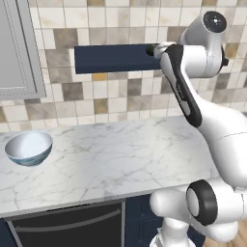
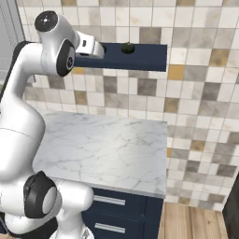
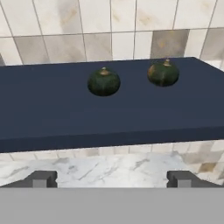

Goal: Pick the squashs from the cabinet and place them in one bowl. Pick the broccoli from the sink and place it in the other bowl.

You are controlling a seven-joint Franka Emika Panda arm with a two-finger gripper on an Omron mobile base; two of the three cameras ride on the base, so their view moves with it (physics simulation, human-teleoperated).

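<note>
Raised arm facing the open wall shelf. The white arm reaches up so that its gripper (image 3: pixel 112 178) is level with the front edge of the dark navy cabinet (image 3: pixel 109 113), a flat shelf board fixed to the tiled backsplash (image 3: pixel 65 26). In the hand view the two dark fingertips (image 3: pixel 40 178) stand far apart at the bottom corners, with nothing between them; the jaws are spread wide and empty, short of the shelf edge. Two squashs rest on the board: the nearer squash (image 3: pixel 104 82) sits close to the middle of the view, and the second squash (image 3: pixel 163 73) lies to its right and slightly farther back, the two apart and not touching. Each is round, dark green and topped with a small stub of stem. In the right base view one squash (image 2: pixel 127 48) shows on top of the shelf, just right of the hand. Below the shelf runs a marble counter (image 1: pixel 120 154). In the left base view a white bowl with a blue-grey outer wall (image 1: pixel 29 147) stands upright near the left end of the counter, below a light grey wall cupboard (image 1: pixel 17 48).
</note>
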